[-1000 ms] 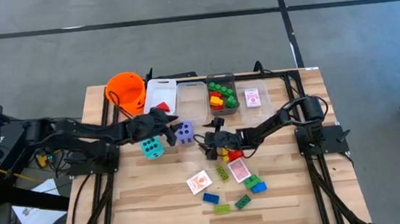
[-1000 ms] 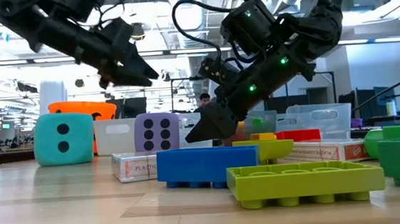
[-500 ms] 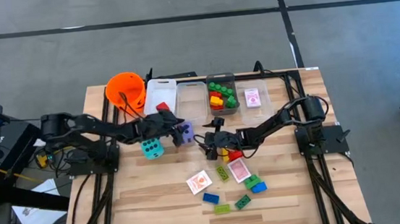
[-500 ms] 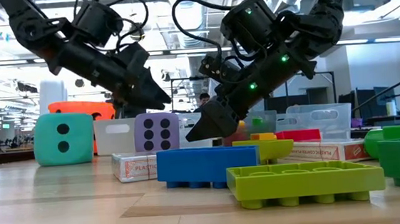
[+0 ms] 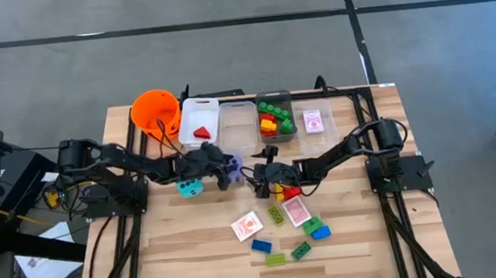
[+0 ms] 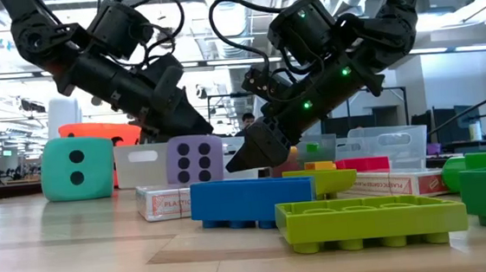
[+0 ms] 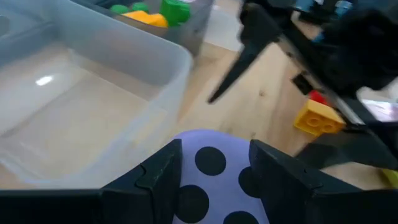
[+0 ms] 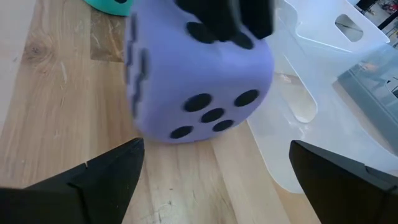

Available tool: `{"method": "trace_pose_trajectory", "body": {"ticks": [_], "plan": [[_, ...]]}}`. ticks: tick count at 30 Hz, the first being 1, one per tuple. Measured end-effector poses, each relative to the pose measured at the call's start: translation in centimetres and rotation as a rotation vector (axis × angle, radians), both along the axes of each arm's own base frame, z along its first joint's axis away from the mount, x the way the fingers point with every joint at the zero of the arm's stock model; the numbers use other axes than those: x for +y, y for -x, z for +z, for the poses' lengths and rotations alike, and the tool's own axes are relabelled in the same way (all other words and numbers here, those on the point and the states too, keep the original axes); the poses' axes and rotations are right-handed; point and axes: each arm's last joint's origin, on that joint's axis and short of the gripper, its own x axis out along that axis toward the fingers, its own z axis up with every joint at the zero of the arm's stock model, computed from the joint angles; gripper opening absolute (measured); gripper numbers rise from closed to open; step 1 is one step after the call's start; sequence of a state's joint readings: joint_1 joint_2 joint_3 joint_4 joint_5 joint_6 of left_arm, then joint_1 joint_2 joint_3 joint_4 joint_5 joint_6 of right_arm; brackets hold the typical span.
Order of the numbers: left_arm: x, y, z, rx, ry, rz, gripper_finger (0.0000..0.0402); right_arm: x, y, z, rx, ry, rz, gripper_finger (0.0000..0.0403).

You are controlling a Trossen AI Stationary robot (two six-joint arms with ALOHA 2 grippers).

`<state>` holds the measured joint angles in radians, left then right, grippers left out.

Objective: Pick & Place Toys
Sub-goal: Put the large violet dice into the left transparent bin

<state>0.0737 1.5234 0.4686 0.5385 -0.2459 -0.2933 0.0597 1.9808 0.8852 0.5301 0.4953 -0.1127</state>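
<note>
The left gripper (image 5: 217,167) comes down from beside the red wedge (image 5: 201,131) onto the purple die (image 5: 230,166), its fingers (image 7: 163,171) now straddling the die's top.
</note>
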Motion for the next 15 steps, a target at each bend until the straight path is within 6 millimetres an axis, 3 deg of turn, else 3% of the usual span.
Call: {"method": "trace_pose_trajectory", "body": {"ticks": [15], "plan": [[-2.7,-0.1,-0.1,0.001,0.016,-0.109,0.0182,0.7,0.2,-0.4,0.041,-0.048,0.076,0.0395]]}}
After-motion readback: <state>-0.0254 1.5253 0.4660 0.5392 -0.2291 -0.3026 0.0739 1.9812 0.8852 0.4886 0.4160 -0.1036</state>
